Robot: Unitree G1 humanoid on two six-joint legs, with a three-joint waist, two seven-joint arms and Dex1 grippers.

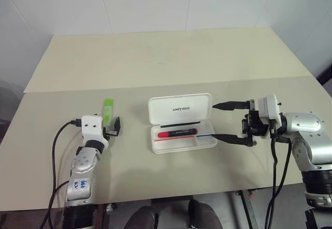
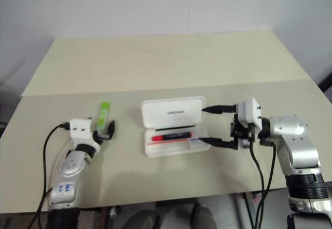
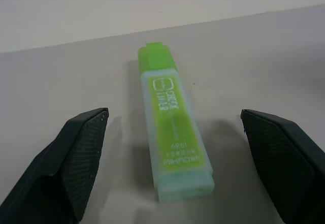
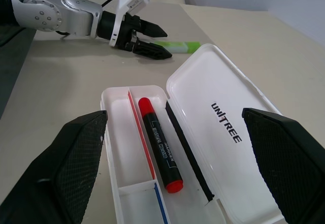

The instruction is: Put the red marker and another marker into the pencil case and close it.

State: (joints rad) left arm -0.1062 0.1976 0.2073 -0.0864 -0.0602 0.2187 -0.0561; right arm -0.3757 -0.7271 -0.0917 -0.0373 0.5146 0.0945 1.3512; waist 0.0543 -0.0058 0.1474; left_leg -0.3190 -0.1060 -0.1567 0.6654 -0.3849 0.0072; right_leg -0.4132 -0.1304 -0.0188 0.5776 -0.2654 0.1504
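From the head camera, the pencil case [image 1: 182, 125] is lying open in the middle of the table [image 1: 155, 57] with the red marker [image 1: 179, 133] already resting in its tray, while the other marker, the lime-green highlighter [image 1: 108, 111], is lying on the bare table well to the left of the case, directly ahead of the left gripper [image 1: 111, 127]. That gripper is pointing forward with its jaws spread wide, and the highlighter's long axis is running nearly in line with it. Along the left wrist, the highlighter [image 3: 172, 127] is sitting between the two open fingers [image 3: 76, 158], untouched, its near end closest. From the right wrist, the right gripper [image 1: 230, 121] is facing the case's right end, jaws wide and empty, so the left arm is looking much the nearer one for the pick-up.
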